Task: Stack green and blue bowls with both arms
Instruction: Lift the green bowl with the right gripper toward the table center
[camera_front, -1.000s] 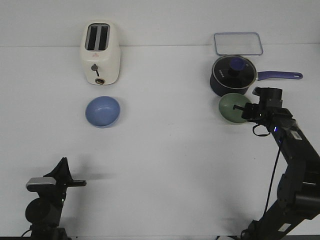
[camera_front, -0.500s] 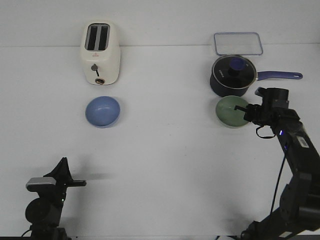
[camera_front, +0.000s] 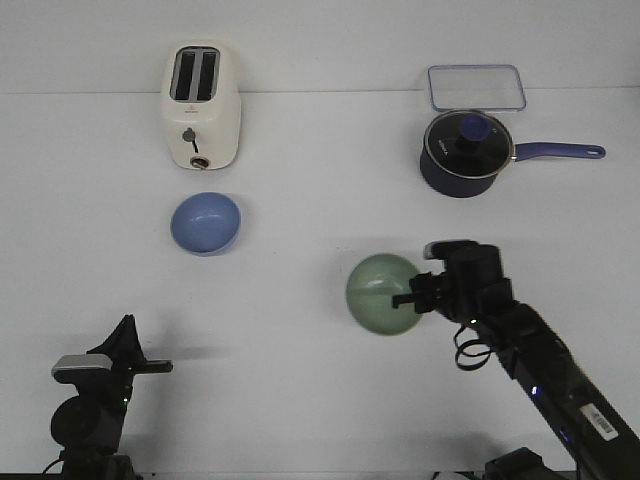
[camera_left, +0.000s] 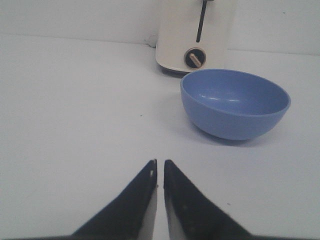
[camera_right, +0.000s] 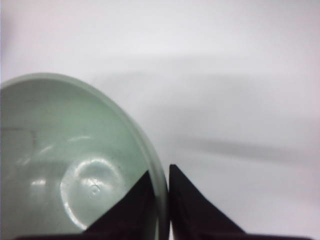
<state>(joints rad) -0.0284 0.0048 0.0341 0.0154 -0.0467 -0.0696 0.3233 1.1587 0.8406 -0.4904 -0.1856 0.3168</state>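
The pale green bowl (camera_front: 383, 293) hangs above the table's middle right, held by its rim in my right gripper (camera_front: 410, 297). In the right wrist view one finger is inside the green bowl (camera_right: 75, 165) and one outside, my right gripper (camera_right: 162, 175) pinching the rim. The blue bowl (camera_front: 206, 222) sits upright on the table at the left, in front of the toaster; it also shows in the left wrist view (camera_left: 235, 102). My left gripper (camera_left: 160, 165) is shut and empty, low near the front left (camera_front: 165, 367), well short of the blue bowl.
A cream toaster (camera_front: 201, 107) stands at the back left. A dark navy saucepan with a lid and long handle (camera_front: 466, 152) sits at the back right, with a clear rectangular container (camera_front: 476, 87) behind it.
My right gripper lifted the green bowl from beside the saucepan and carried it left and toward the front. The left arm and the blue bowl have not moved.
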